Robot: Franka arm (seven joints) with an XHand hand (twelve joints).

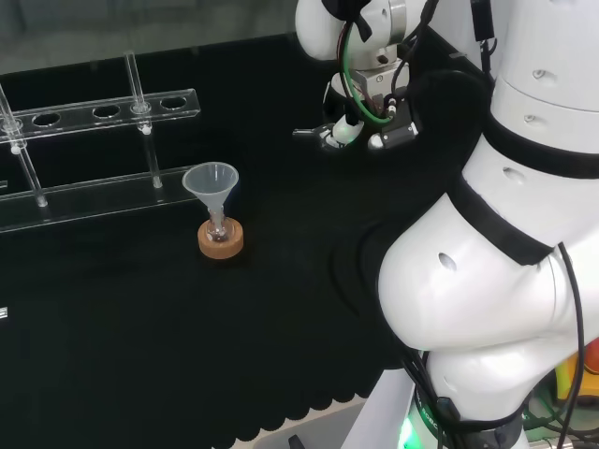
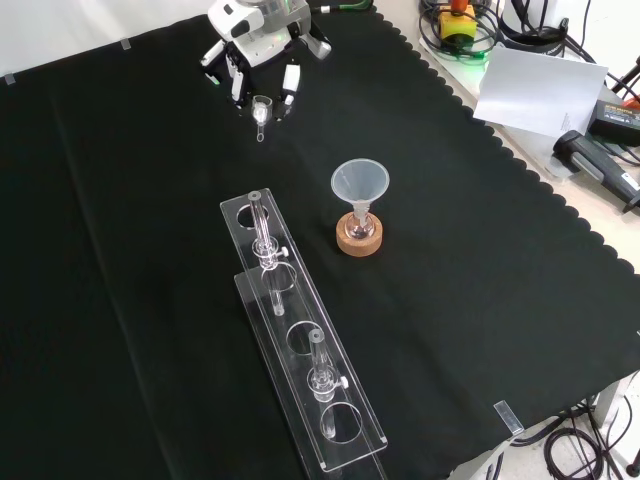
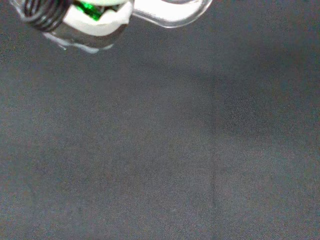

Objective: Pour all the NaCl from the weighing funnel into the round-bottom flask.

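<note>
The hand (image 2: 258,42) hangs at the far end of the black cloth (image 2: 480,260) in the front view, its fingers (image 2: 291,80) curled down around a small clear weighing funnel (image 2: 261,110), which it holds pinched between them with the stem pointing sideways toward the rack side; whether any salt lies in it cannot be told. In the head view the hand (image 1: 360,126) sits just left of the arm's big white links, well to the right of the cork ring and above the cloth, and the clear piece in its grip is hard to make out there. The wrist view looks past a blurred white part of the hand (image 3: 95,22) and a clear glassy edge onto bare cloth. Well apart from the hand, near the middle of the cloth, the cork ring (image 2: 358,236) carries the round-bottom flask (image 2: 359,226), of which little more than the neck can be seen; a translucent plastic funnel (image 2: 360,184) stands upright in that neck, its wide mouth open upward. Just beside the cork ring, to its left in the front view, a clear acrylic rack (image 2: 300,350) with round holes runs away from it toward the near edge, with two glass tubes (image 2: 262,225) standing in it.
</note>
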